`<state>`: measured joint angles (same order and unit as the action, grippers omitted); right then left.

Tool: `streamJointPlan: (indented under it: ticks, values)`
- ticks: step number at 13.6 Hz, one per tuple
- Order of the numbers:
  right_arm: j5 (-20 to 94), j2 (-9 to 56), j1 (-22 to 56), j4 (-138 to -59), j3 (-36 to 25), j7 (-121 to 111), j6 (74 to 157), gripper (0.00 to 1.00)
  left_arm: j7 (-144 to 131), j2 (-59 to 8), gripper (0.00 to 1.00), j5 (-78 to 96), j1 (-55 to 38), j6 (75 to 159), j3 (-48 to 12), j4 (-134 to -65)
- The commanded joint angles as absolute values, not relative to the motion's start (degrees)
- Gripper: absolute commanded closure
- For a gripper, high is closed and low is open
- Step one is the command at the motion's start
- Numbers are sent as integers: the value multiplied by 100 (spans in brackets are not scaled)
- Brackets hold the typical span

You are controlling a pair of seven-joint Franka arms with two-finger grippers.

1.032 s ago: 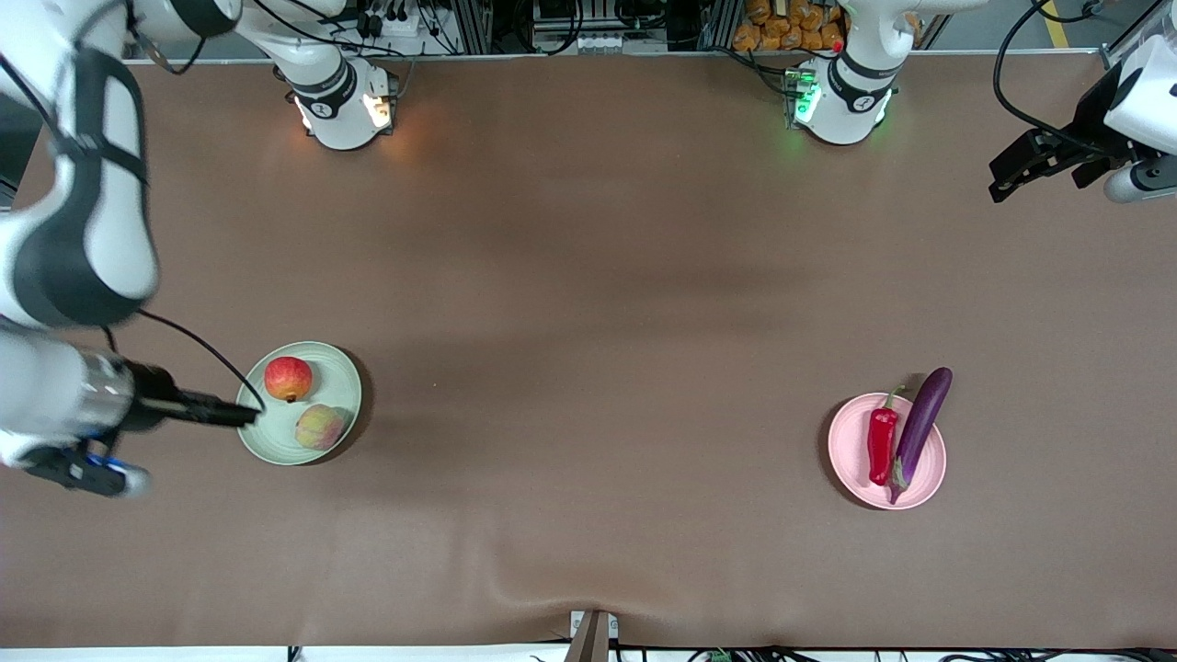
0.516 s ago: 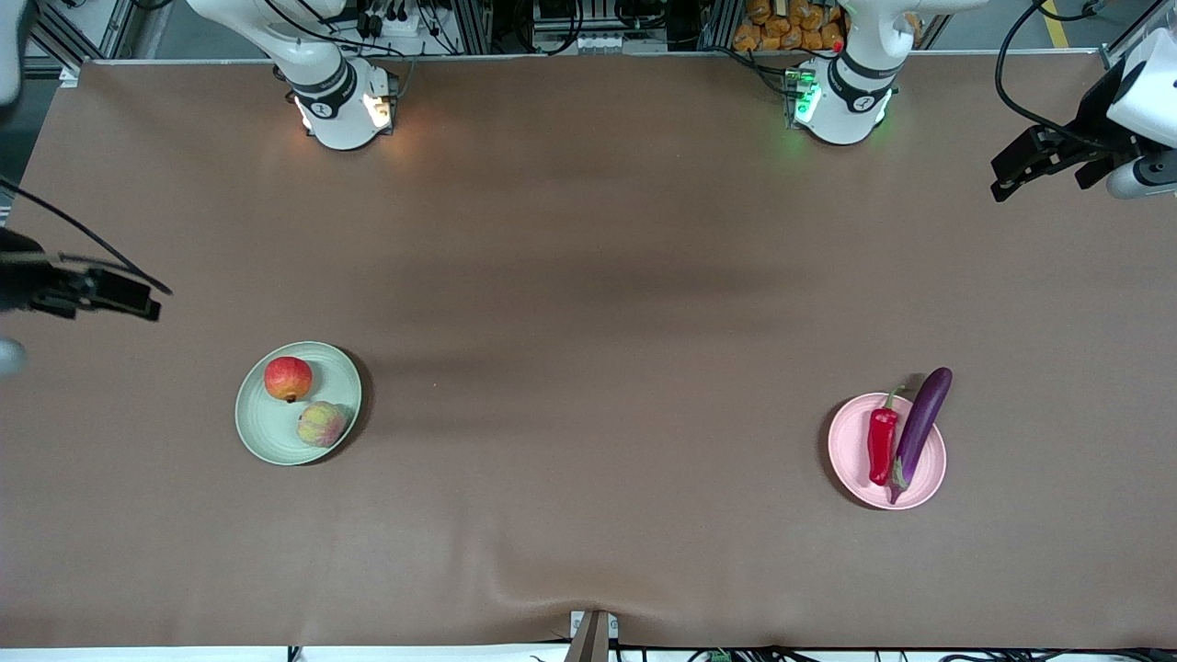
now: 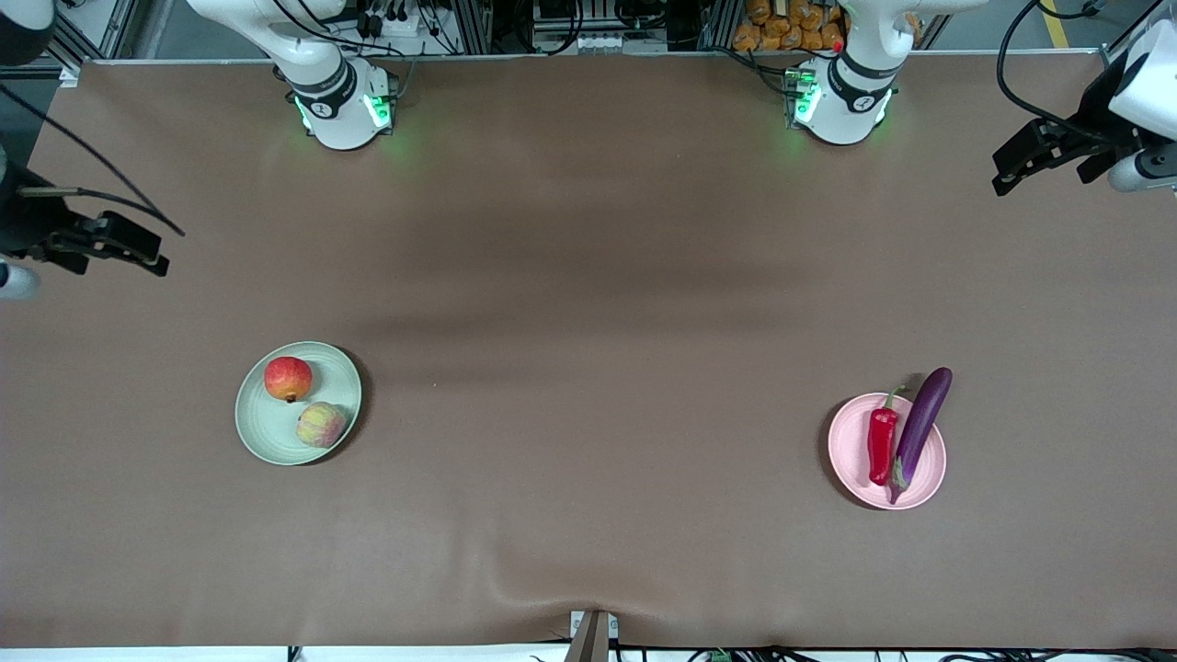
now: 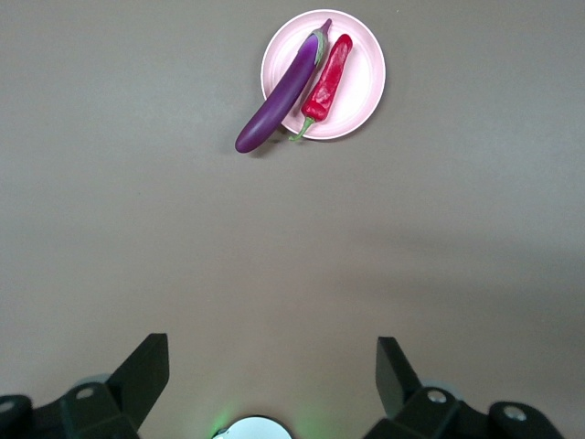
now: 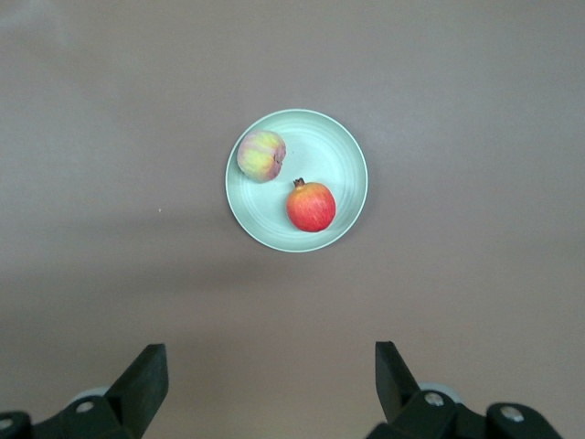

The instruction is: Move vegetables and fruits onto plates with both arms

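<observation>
Jaws spread on both — I'm lifting the right gripper (image 3: 138, 248) clear of the green plate (image 3: 267, 441), left gripper (image 3: 1021, 165) waiting; pomegranate (image 3: 288, 379), peach (image 3: 321, 424) plated, pepper (image 3: 882, 444), eggplant (image 3: 919, 428) on pink plate (image 3: 851, 483) — looking finished.

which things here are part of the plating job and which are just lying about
Job: red pomegranate and pale yellow-green fruit on the green plate; red chili and eggplant on the pink plate; left gripper and right gripper, both open, empty.

Lying about: orange items past the table edge, by the left arm's base.
</observation>
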<state>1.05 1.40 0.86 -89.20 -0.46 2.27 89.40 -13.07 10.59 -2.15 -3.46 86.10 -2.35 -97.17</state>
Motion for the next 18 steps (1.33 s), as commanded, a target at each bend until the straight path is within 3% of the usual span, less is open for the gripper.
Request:
streamJointPlan:
  ticks: [1, 4, 18]
  values:
    - [26, -246, -105, -9483, 35, -18, 9115, 0, -1169, 1213, 0, -114, -343, 8403, -193, -9712]
    - [26, -535, -105, -9957, 44, -70, 9359, 0, -1073, 1187, 0, -114, -343, 8385, -176, -9633]
    - [-237, -396, 53, -9607, 79, -299, 9316, 0, -378, 765, 0, 299, -255, 8279, -62, -9360]
